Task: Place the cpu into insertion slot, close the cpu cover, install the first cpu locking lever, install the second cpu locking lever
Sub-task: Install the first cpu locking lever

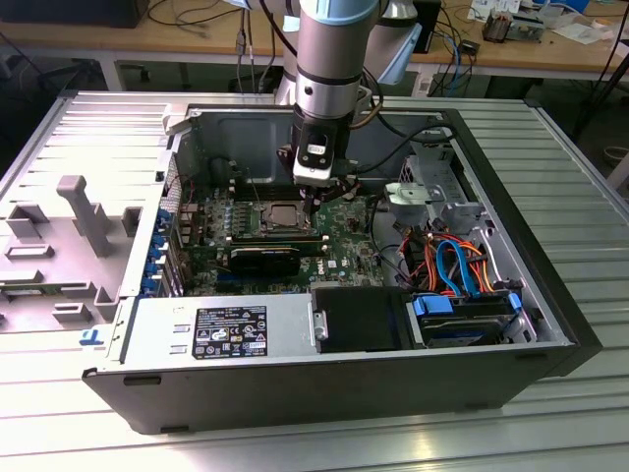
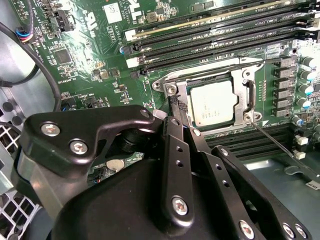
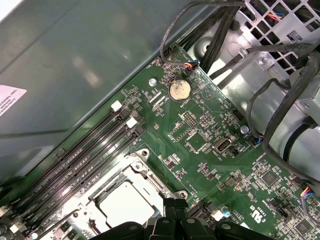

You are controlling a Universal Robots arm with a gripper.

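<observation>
The cpu, a silver-grey square chip, lies in the insertion slot on the green motherboard. The cpu cover, a thin silver frame, lies flat around the chip. A thin metal locking lever sticks out from one corner of the socket, across the memory slots. My gripper is shut, with nothing seen between its black fingers. Its tips hover right at the socket's edge, beside the cover's corner screw. In the exterior view the arm reaches straight down into the open computer case, just to the right of the socket.
Long black memory slots run beside the socket. A coin battery and black cables lie nearby. The case also holds a long black card, a power supply and a drive with blue and orange cables.
</observation>
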